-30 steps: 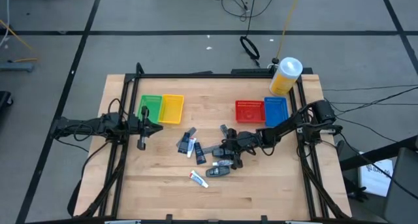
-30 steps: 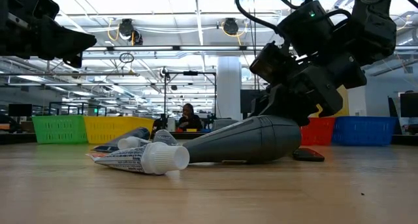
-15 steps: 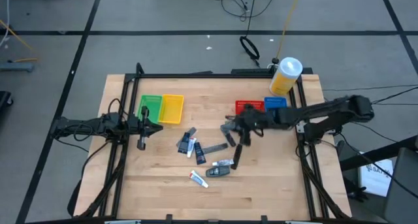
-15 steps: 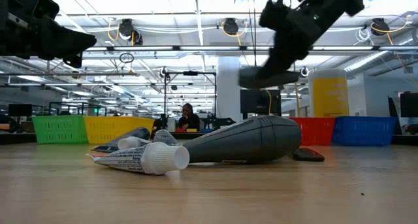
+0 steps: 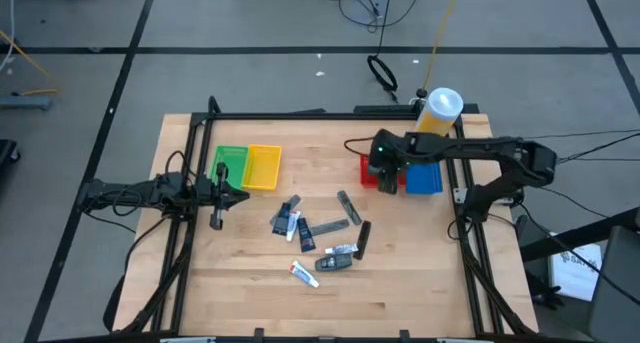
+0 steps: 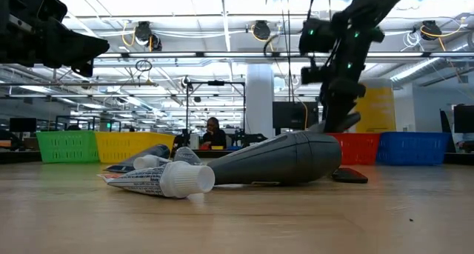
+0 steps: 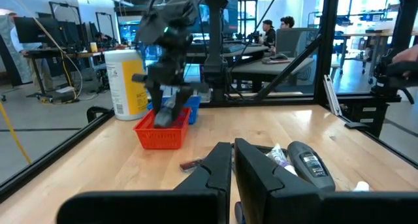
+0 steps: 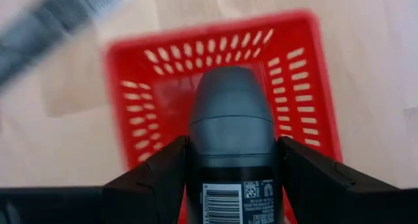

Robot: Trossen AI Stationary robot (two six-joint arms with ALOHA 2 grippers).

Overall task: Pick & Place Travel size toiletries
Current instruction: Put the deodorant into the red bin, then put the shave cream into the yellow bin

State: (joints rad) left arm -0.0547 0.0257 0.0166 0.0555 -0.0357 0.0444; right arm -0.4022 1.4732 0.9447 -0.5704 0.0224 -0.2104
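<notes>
High view: I have the right tool (image 5: 385,169) over the red basket (image 5: 373,172), which sits beside the blue basket (image 5: 424,173) near the counter (image 5: 420,273) frame's far right corner, with open wood on its near side. My right wrist view shows the fingers (image 8: 153,178) spread wide and clamped on a grey mini bottle (image 8: 232,129), long axis pointing down into that basket. The other toiletries (image 5: 318,235) lie mid-counter. My left tool (image 7: 230,166) waits closed and empty by the green basket (image 5: 230,163).
</notes>
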